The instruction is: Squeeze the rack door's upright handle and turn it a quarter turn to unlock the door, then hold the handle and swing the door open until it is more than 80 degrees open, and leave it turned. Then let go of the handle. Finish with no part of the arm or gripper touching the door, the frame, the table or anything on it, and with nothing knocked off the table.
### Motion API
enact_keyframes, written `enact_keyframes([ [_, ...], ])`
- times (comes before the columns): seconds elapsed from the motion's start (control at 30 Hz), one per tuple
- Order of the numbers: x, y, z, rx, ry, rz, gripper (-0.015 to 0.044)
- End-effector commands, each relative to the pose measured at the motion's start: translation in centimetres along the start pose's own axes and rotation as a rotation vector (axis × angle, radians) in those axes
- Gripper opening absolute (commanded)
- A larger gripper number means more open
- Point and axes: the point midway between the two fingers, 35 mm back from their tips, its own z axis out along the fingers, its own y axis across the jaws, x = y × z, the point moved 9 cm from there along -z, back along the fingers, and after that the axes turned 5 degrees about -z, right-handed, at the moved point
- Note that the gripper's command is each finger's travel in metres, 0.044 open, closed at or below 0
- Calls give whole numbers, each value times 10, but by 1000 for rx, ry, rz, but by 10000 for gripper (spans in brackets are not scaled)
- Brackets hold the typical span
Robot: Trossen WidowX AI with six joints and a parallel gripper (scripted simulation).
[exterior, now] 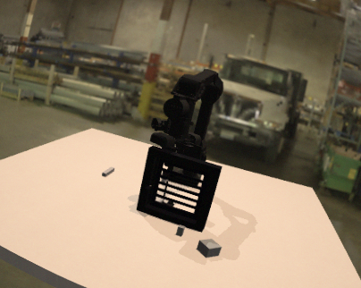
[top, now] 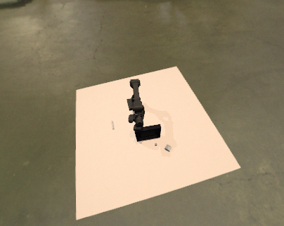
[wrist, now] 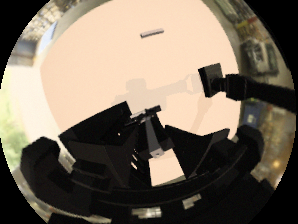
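Observation:
The black rack frame (top: 148,137) (exterior: 211,197) stands upright on the table, and its slatted door (exterior: 180,189) looks closed within it. In the wrist view a dark panel of the rack (wrist: 97,124) lies at the left. My gripper (wrist: 150,128) points down behind the rack, seen from the exterior view, with its fingers apart. A grey upright handle (wrist: 156,142) shows between the fingers, with a gap to the right finger; contact on the left cannot be made out. The fingertips are hidden in the top and exterior views. How far the handle is turned is unclear.
A pale bar (top: 112,125) (exterior: 108,172) (wrist: 152,33) lies on the table (top: 97,175) (exterior: 56,224). A small grey piece (top: 155,144) (exterior: 180,231) and a larger grey block (top: 168,148) (exterior: 209,248) lie on the rack's far side from the arm.

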Motion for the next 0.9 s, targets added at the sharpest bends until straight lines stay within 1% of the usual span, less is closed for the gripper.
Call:
enact_keyframes([
  [0.0,0,0,1,2,6,-28,284],
  [0.87,0,0,1,-2,6,-1307,284],
])
